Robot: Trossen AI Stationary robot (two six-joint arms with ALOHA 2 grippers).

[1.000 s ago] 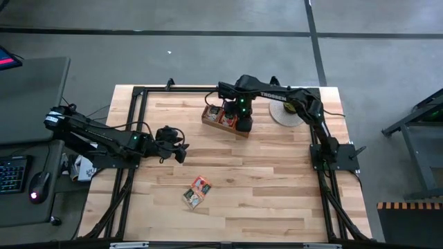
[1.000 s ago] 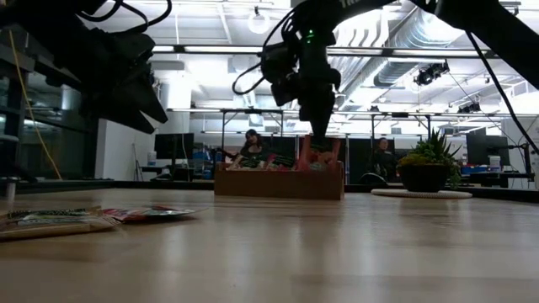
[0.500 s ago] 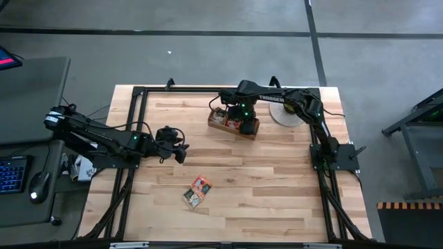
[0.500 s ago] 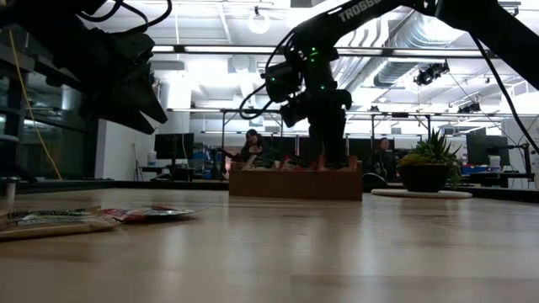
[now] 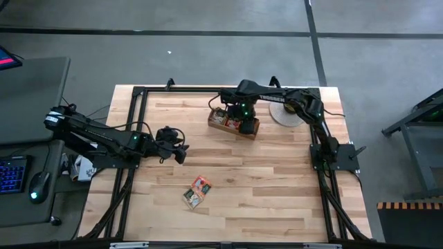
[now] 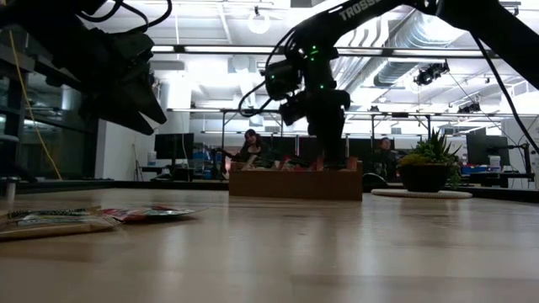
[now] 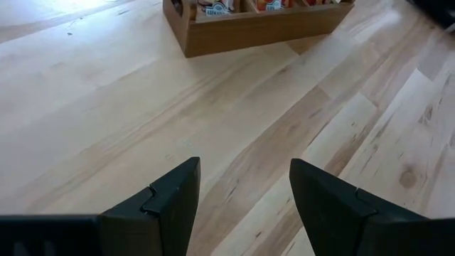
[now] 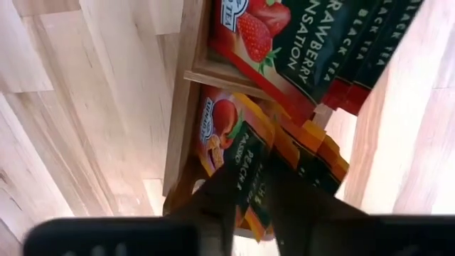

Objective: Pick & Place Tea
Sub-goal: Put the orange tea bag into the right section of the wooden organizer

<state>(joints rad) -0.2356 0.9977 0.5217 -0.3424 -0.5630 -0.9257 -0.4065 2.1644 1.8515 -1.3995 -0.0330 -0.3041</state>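
Item 1: your R gripper (image 5: 241, 123) down in wooden tray (image 5: 223, 125), fingers nearly closed, letting go of a peach tea sachet (image 8: 245, 153). Item 2: L gripper (image 7: 242, 203) half open, empty, above table (image 5: 277, 187). Item 3: two loose sachets (image 5: 196, 192) near table's front.

Worktop (image 5: 277, 187) of pale, smooth, matt planked wood, tray (image 7: 256, 28) of darker brown smooth wood, tea sachets (image 8: 284, 50) glossy printed paper, gripper fingers (image 7: 160, 206) matt black plastic.

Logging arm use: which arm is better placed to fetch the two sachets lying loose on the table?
Probably the left: its hand is open and hovers nearer the loose sachets, while the right hand is down in the wooden tray.
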